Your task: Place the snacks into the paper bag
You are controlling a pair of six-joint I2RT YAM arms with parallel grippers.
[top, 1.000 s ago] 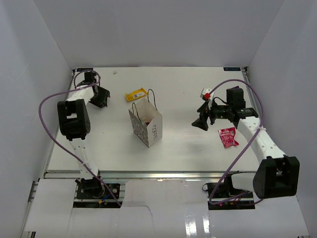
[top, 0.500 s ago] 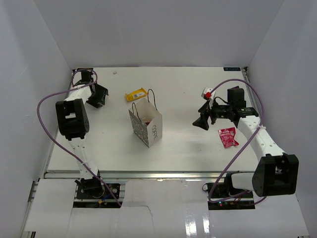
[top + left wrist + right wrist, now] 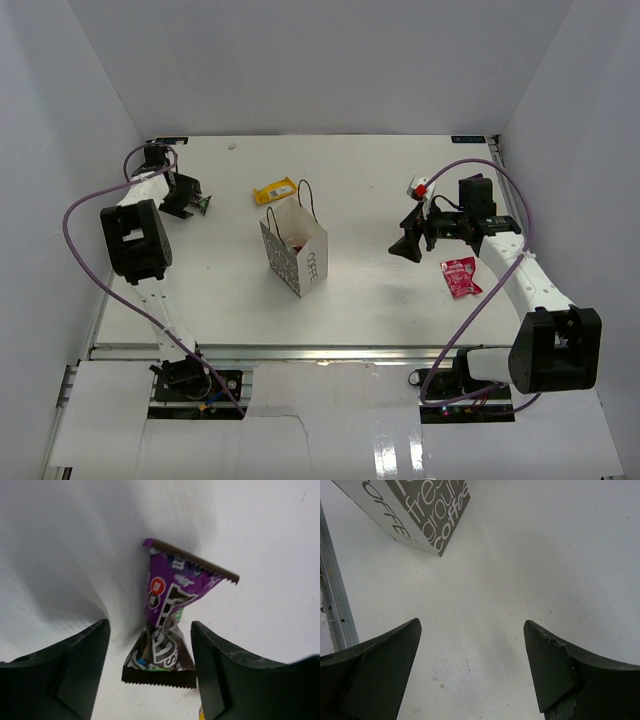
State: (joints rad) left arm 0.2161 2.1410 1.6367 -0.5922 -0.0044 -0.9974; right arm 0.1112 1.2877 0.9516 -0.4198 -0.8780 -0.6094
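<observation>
A dark purple-black packet lies on the table between the fingers of my left gripper. The gripper is open, with a finger on each side of the packet's near end. In the top view the left gripper is at the far left and the packet's tip peeks out beside it. The white paper bag stands mid-table with something red-pink inside. A yellow wrapper lies behind the bag. A red-pink pouch lies near my right arm. My right gripper is open and empty above bare table.
The bag's grey lettered side shows at the top left of the right wrist view. A small red and white thing sits by the right wrist. White walls close in the table on three sides. A metal rail runs along the near edge.
My left gripper has moved left over the far-left part of the table, now straddling the purple-black packet. The right arm has barely moved.
</observation>
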